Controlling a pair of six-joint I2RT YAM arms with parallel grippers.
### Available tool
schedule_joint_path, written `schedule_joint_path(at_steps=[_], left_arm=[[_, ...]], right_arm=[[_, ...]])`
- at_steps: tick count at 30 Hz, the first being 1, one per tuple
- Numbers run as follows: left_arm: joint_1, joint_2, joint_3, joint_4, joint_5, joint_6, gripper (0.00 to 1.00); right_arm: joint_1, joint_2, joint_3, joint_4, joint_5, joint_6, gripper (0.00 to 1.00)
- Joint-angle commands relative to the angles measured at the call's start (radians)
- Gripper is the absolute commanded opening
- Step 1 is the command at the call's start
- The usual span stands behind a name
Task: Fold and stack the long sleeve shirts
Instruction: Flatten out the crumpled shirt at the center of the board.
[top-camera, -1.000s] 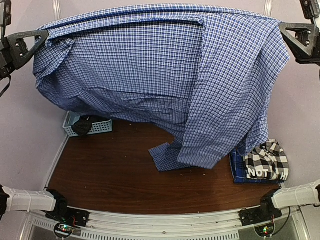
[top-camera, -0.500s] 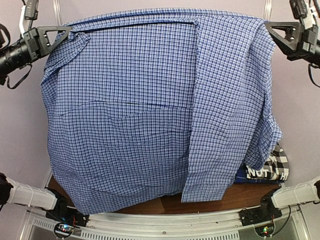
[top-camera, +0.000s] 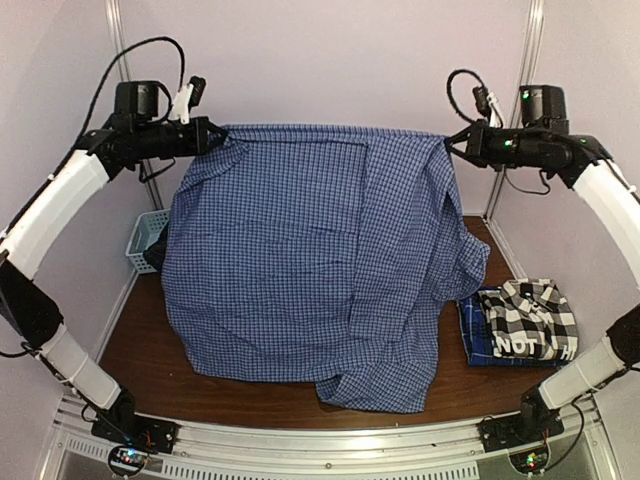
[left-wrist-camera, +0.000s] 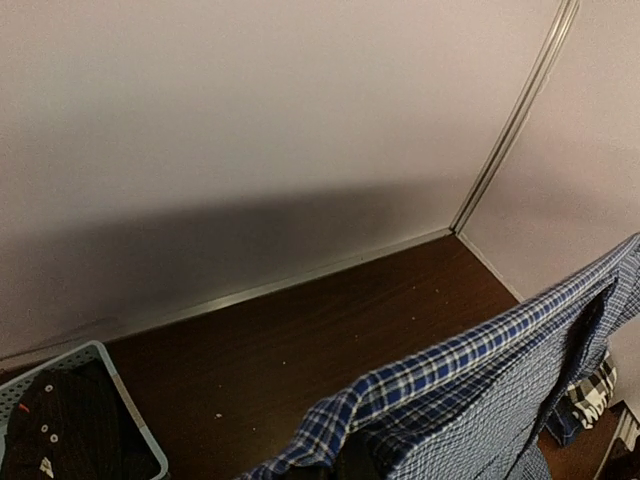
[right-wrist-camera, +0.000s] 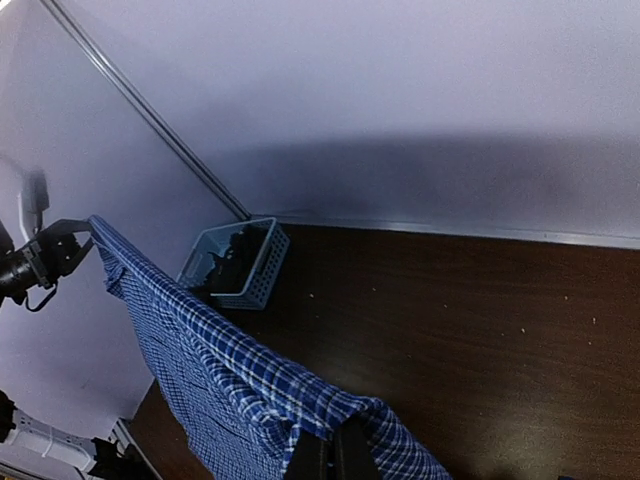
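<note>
Pale lilac walls (top-camera: 330, 60) on three sides; dark wood worktop (top-camera: 160, 370) below.

- Blue check shirt (top-camera: 300, 260) – held up and spread wide between the two arms, over the middle of the worktop. Top edge runs nearly level and taut from one gripper to the other. A sleeve or front panel drapes down the right side in folds. Lower hem reaches the worktop, bunched towards the near edge, right of centre.
- Left gripper (top-camera: 205, 135) – high over the left edge, at the shirt's top left corner. Jaws pinched closed on the cloth; in the left wrist view they are mostly hidden under the fabric.
- Right gripper (top-camera: 455, 143) – high over the right edge, at the shirt's top right corner. Right wrist view shows both fingers (right-wrist-camera: 345, 452) pressed together with the cloth edge clamped between them and draped over them.
- Plaid shirt (top-camera: 535, 320) – black-and-white, folded, white lettering up, at the right edge towards the near right corner. It lies on top of a folded dark blue shirt (top-camera: 471, 338), whose edge shows on the left side of the pile.
- Basket (top-camera: 140, 240) – light blue lattice, far left corner, partly hidden behind the hanging shirt. A dark garment (left-wrist-camera: 60, 425) with small white buttons lies inside.
</note>
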Motion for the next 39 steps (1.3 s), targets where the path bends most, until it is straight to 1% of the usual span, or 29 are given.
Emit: schedule_joint_path(at_steps=[1,4,7,9,15,19,23,25,28,31,32,33,34,35,36,37,39], left_arm=[[0.082,0.14,-0.14,0.187,-0.09,-0.031,0.0],[0.081,0.301,-0.181,0.269,-0.12,-0.048,0.0],[0.081,0.448,-0.138,0.31,-0.139,-0.058,0.0],[0.081,0.519,-0.104,0.331,-0.137,-0.062,0.0],[0.082,0.628,-0.046,0.37,-0.183,-0.041,0.0],[0.082,0.663,-0.029,0.4,-0.19,-0.039,0.0],[0.083,0.694,-0.002,0.425,-0.198,-0.038,0.0],[0.083,0.717,0.025,0.427,-0.205,-0.035,0.02],[0.083,0.758,0.087,0.417,-0.219,-0.033,0.1],[0.083,0.819,0.173,0.386,-0.256,-0.026,0.14],[0.083,0.844,0.208,0.368,-0.274,-0.025,0.18],[0.083,0.868,0.25,0.344,-0.298,-0.023,0.25],[0.084,0.892,0.291,0.324,-0.325,-0.022,0.29],[0.085,0.912,0.326,0.301,-0.347,-0.025,0.32],[0.086,0.922,0.352,0.283,-0.362,-0.03,0.36],[0.086,0.922,0.361,0.274,-0.368,-0.034,0.41],[0.086,0.895,0.338,0.279,-0.365,-0.042,0.47]], right_arm=[[-0.098,0.074,-0.226,0.175,0.159,-0.046,0.0],[-0.112,0.21,-0.31,0.285,0.159,-0.064,0.0],[-0.113,0.337,-0.304,0.36,0.17,-0.088,0.0],[-0.114,0.4,-0.283,0.393,0.185,-0.102,0.0],[-0.113,0.497,-0.235,0.435,0.23,-0.154,0.0],[-0.113,0.535,-0.203,0.449,0.244,-0.188,0.0],[-0.113,0.579,-0.14,0.429,0.32,-0.22,0.0],[-0.113,0.612,-0.097,0.413,0.368,-0.234,0.0],[-0.113,0.672,-0.024,0.377,0.45,-0.256,0.0],[-0.113,0.751,0.062,0.334,0.561,-0.27,0.0],[-0.114,0.776,0.096,0.32,0.598,-0.271,0.0],[-0.113,0.8,0.129,0.302,0.626,-0.273,0.02],[-0.114,0.823,0.162,0.288,0.648,-0.273,0.06],[-0.114,0.847,0.204,0.273,0.658,-0.272,0.12],[-0.113,0.867,0.235,0.255,0.662,-0.269,0.19],[-0.114,0.882,0.262,0.232,0.663,-0.266,0.28],[-0.114,0.888,0.281,0.206,0.671,-0.261,0.47]])
